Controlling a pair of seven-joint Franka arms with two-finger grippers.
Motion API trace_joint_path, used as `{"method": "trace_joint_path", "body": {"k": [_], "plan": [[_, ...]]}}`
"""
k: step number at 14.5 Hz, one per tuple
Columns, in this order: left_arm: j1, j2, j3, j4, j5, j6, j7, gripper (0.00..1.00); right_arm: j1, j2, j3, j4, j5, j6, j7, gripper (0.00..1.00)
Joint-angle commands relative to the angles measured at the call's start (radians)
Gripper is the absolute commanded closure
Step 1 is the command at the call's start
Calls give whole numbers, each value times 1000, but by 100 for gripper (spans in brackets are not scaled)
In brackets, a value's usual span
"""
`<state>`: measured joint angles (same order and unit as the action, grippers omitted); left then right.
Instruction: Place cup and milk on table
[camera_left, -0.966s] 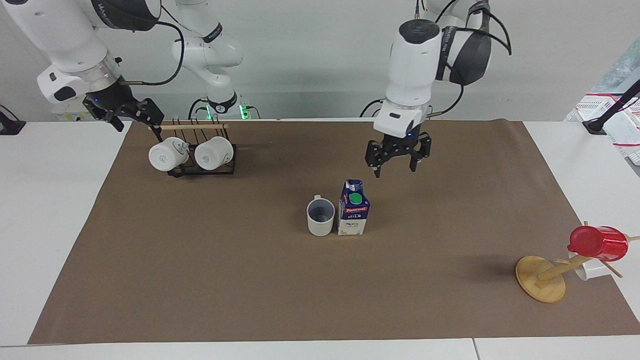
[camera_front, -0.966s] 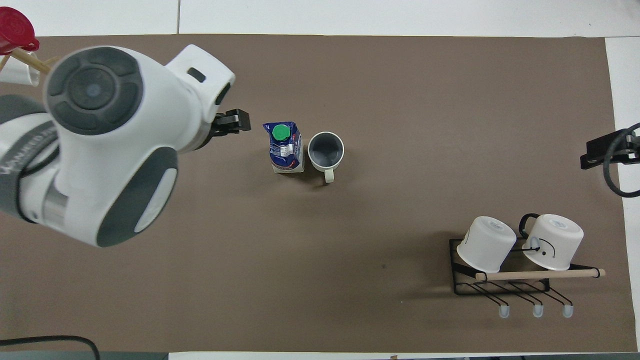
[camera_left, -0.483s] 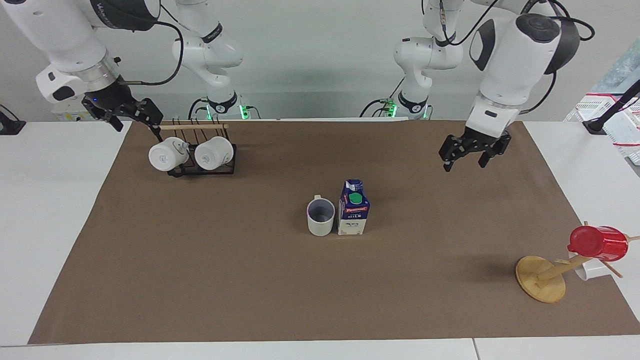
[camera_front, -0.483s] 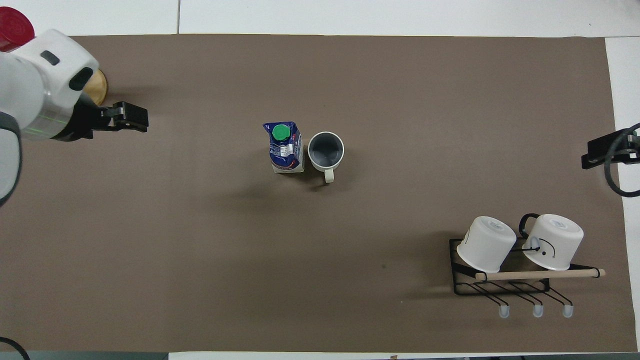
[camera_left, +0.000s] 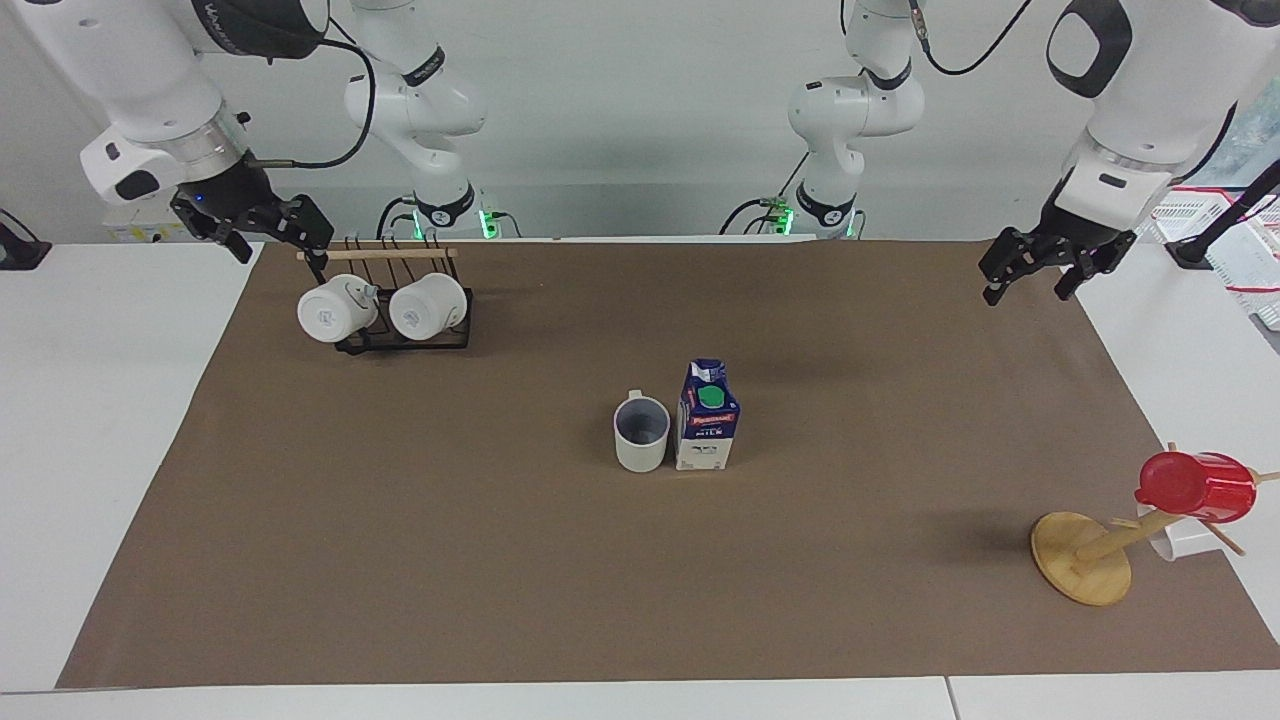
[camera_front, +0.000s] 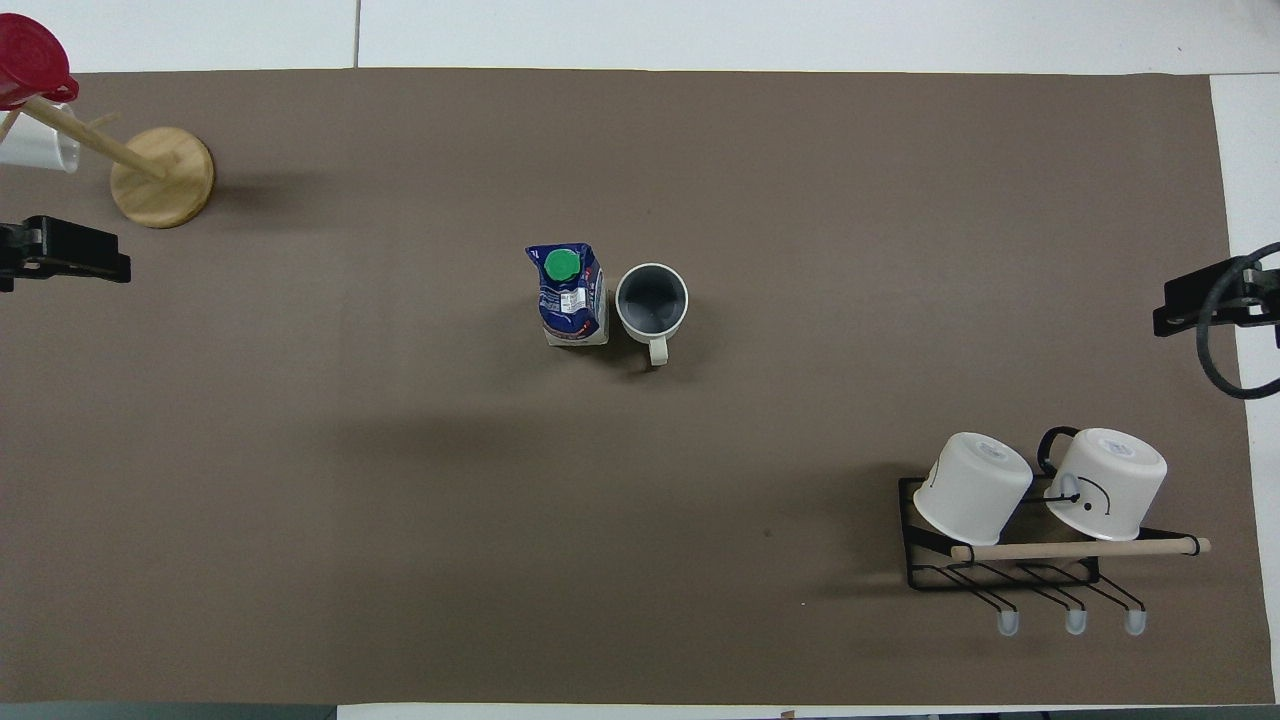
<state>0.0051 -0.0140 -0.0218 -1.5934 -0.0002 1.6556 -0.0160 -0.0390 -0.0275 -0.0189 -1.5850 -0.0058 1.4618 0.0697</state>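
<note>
The off-white cup (camera_left: 641, 432) with a grey-blue inside stands upright on the brown paper of the table (camera_left: 400, 560), in the middle. The blue and white milk (camera_left: 708, 416) with its green cap stands upright right beside it, toward the left arm's end. Both also show in the overhead view: the cup (camera_front: 652, 300), the milk (camera_front: 570, 297). My left gripper (camera_left: 1024, 296) is open and empty, raised over the paper's edge at the left arm's end, well away from both. My right gripper (camera_left: 280, 266) is open and empty, raised beside the mug rack.
A black wire rack (camera_left: 405, 340) with a wooden bar holds two white mugs (camera_left: 335, 310) near the right arm's base. A wooden mug tree (camera_left: 1082, 558) with a red cup (camera_left: 1195, 487) and a white cup stands at the left arm's end, far from the robots.
My left gripper has swung from over the paper by the milk out to the left arm's end of the table. The right arm, cup and milk have not moved.
</note>
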Motion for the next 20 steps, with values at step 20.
{"method": "trace_joint_path", "body": {"k": [20], "plan": [[42,-38,2,-28,-35,-83,94,0,33,1,-44,3,-3,0,16,0]]}}
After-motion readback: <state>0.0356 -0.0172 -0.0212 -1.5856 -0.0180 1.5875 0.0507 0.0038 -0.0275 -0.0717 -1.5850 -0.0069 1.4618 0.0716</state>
